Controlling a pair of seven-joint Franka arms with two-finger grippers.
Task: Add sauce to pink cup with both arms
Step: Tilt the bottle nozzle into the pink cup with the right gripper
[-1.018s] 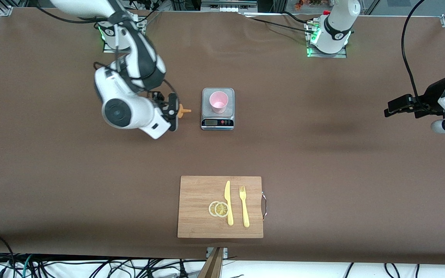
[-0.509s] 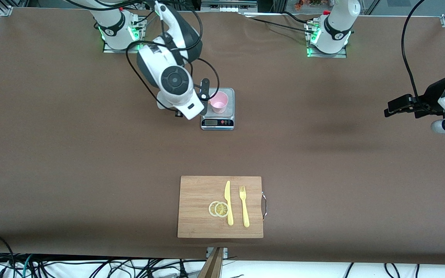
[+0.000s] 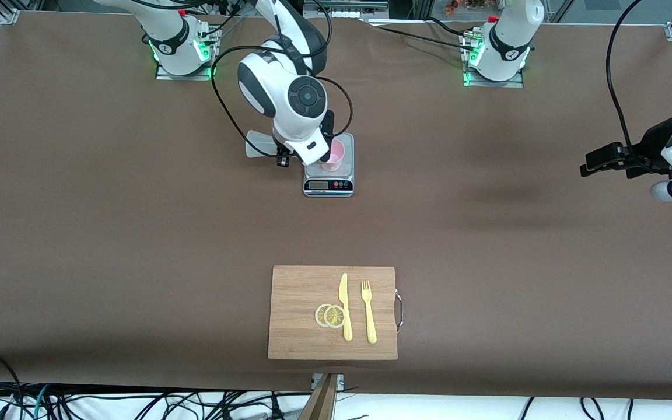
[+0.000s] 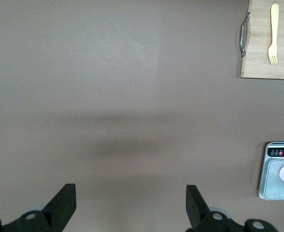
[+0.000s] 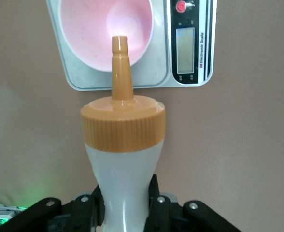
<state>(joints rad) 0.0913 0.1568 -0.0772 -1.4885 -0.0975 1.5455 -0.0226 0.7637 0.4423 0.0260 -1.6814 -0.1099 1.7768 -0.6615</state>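
The pink cup [image 3: 338,153] stands on a small grey scale [image 3: 328,185]; the right arm's wrist hides part of it. My right gripper [image 3: 325,135] is over the scale, at the cup's edge, shut on the sauce bottle [image 5: 125,159]. In the right wrist view the gripper [image 5: 125,195] clamps the whitish body, and the orange nozzle [image 5: 119,58] points over the cup's [image 5: 86,34] open mouth. The cup's inside looks plain pink. My left gripper [image 3: 591,163] is open and empty and waits over bare table at the left arm's end; it also shows in the left wrist view [image 4: 130,205].
A wooden cutting board [image 3: 295,291] lies nearer the front camera than the scale, with two lemon slices [image 3: 330,315], a yellow knife [image 3: 345,306] and a yellow fork [image 3: 368,312]. The left wrist view shows the scale [image 4: 272,186] and the board [image 4: 260,53].
My right arm has swung with the sauce bottle from the table beside the scale to over the pink cup. The left arm has not moved.
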